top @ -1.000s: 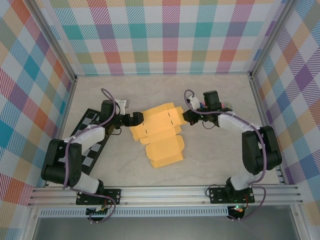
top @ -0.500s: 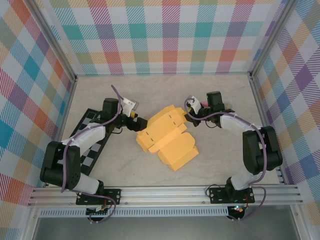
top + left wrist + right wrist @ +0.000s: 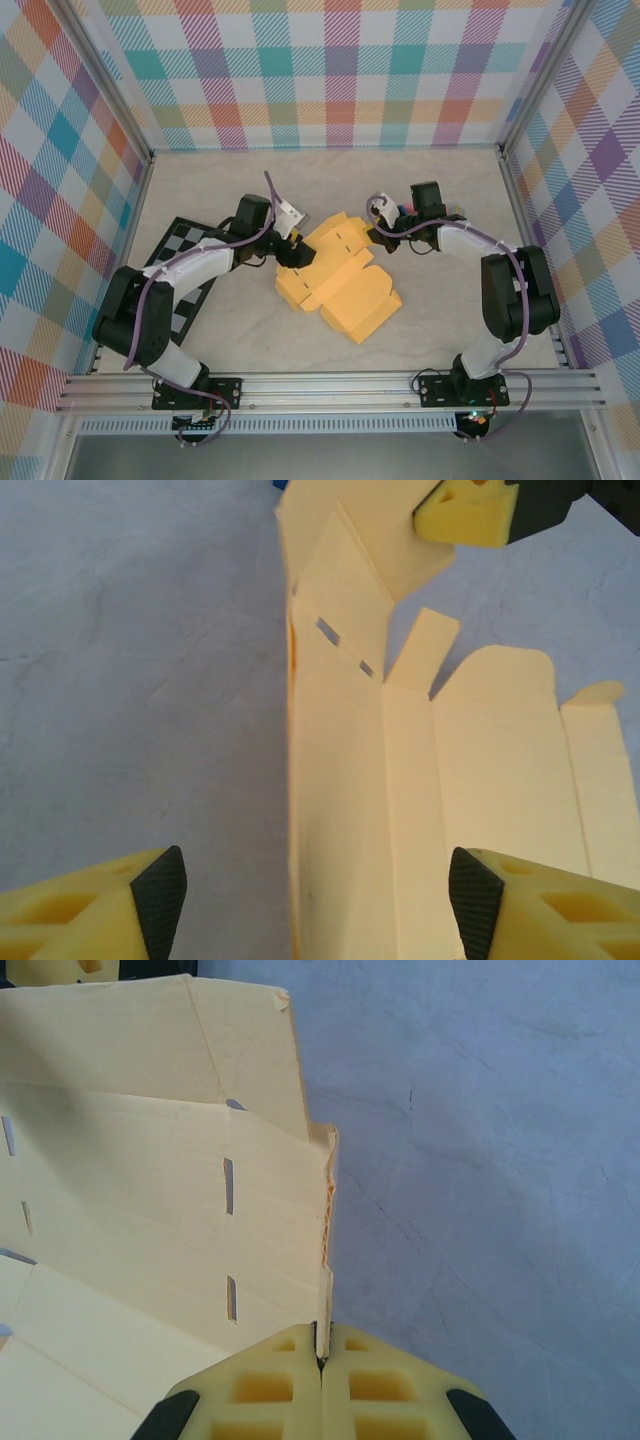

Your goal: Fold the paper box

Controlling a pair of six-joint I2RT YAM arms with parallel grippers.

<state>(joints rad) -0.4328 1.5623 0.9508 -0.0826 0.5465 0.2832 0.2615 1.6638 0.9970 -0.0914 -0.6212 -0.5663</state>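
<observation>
The paper box (image 3: 340,285) is a yellow-orange die-cut sheet, partly folded, lying mid-table between the arms. My right gripper (image 3: 377,236) is shut on the sheet's right edge; in the right wrist view the thin card edge (image 3: 322,1290) runs straight into the closed gripper (image 3: 322,1358). My left gripper (image 3: 299,251) is over the sheet's upper left part. In the left wrist view this gripper (image 3: 315,900) is open, with a raised fold of the paper box (image 3: 340,810) between its fingers and touching neither pad. Slots and flaps (image 3: 420,650) show beyond.
A black-and-white checkered board (image 3: 183,262) lies on the table under the left arm. Checked walls and metal rails (image 3: 330,385) enclose the pale tabletop (image 3: 450,190). The right gripper's yellow finger (image 3: 465,510) shows at the top of the left wrist view.
My left gripper has moved right from beside the sheet onto its upper left part, its jaws narrowing somewhat. The sheet turned and shifted right. The right gripper kept its grip.
</observation>
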